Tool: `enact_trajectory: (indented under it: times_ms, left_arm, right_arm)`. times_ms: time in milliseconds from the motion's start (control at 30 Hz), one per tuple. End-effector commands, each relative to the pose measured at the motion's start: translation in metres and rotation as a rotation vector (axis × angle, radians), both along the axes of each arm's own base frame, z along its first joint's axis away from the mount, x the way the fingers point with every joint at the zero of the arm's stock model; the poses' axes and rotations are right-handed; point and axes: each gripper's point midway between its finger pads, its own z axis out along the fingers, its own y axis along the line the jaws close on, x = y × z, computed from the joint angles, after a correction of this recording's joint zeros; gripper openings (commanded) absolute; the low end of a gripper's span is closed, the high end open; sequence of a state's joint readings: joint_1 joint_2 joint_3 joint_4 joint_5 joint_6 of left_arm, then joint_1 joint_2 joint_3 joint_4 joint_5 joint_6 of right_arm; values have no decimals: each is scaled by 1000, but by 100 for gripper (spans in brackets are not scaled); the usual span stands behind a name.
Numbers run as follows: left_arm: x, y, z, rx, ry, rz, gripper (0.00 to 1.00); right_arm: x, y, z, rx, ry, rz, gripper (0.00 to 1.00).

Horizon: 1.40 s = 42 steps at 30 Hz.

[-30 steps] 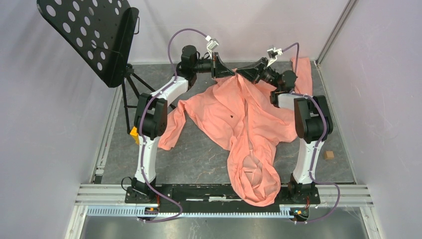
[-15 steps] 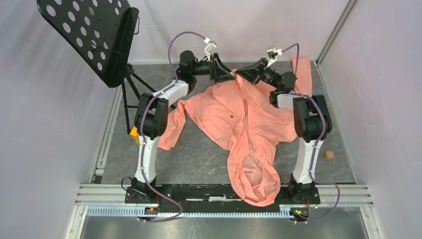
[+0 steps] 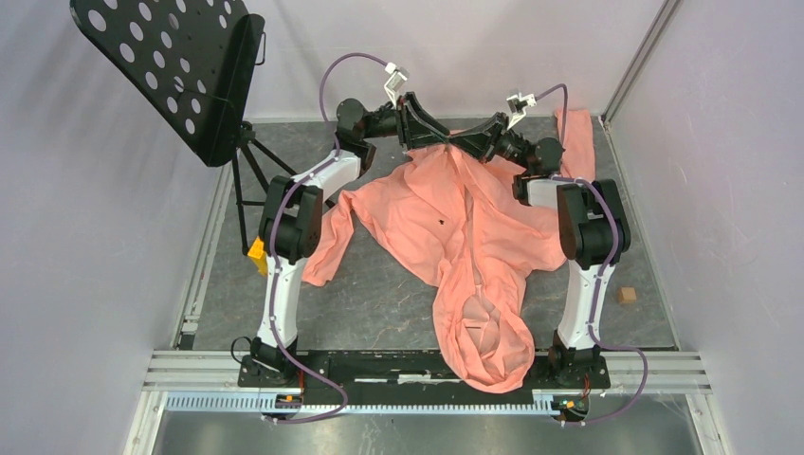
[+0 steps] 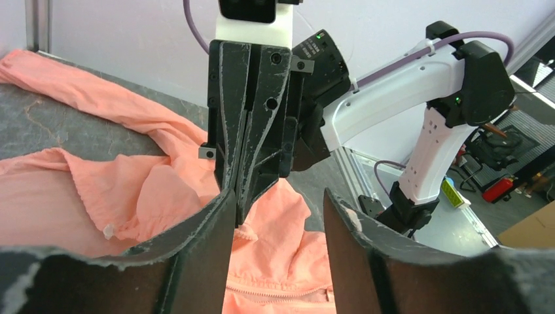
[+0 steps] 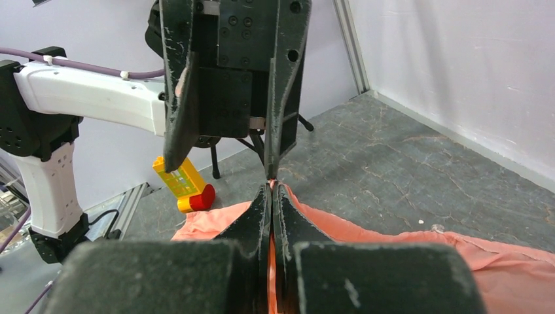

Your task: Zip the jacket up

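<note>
- I see the jacket (image 3: 446, 223) lying with its long axis 12–6: hood (image 3: 488, 346) at 6, hem (image 3: 446, 159) at 12.
- Right gripper (image 5: 270, 191) is clamped tight on the hem fabric.
- Left gripper (image 4: 278, 203) has its jaws apart and grips nothing.

The right tool (image 5: 270, 196) hides the jacket (image 5: 510, 268) edge it pinches.

The left arm (image 3: 283, 284) and right arm (image 3: 580, 303) are built of white shells between bulky black joint housings, and a purple cable (image 5: 78, 64) is routed along each. The left gripper (image 4: 278, 196) and right gripper (image 5: 270, 196) are formed of black wedge-shaped fingers, scuffed grey at the edges and dotted with screw holes, with a white bracket mounted behind. Small green lights are seen on the right arm's joints.
</note>
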<state>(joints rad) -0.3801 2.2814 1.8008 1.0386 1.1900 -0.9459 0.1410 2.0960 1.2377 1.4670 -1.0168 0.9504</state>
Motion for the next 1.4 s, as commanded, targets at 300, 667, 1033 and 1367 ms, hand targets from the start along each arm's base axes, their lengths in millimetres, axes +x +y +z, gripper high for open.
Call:
enact_trajectory:
  times_ms: [300, 667, 1033, 1367]
  left_arm:
    - [8, -4, -6, 48, -11, 18, 38]
    - [7, -5, -4, 47, -22, 27, 3]
    - [22, -5, -10, 89, -10, 133, 2]
    - [27, -4, 0, 88, 1, 187, 2]
  right_arm:
    - [-11, -3, 33, 31, -183, 14, 0]
    - [-10, -4, 36, 44, -185, -2, 0]
    - [1, -31, 29, -62, -59, -202, 67]
    - [-31, -24, -16, -212, 207, -303, 49]
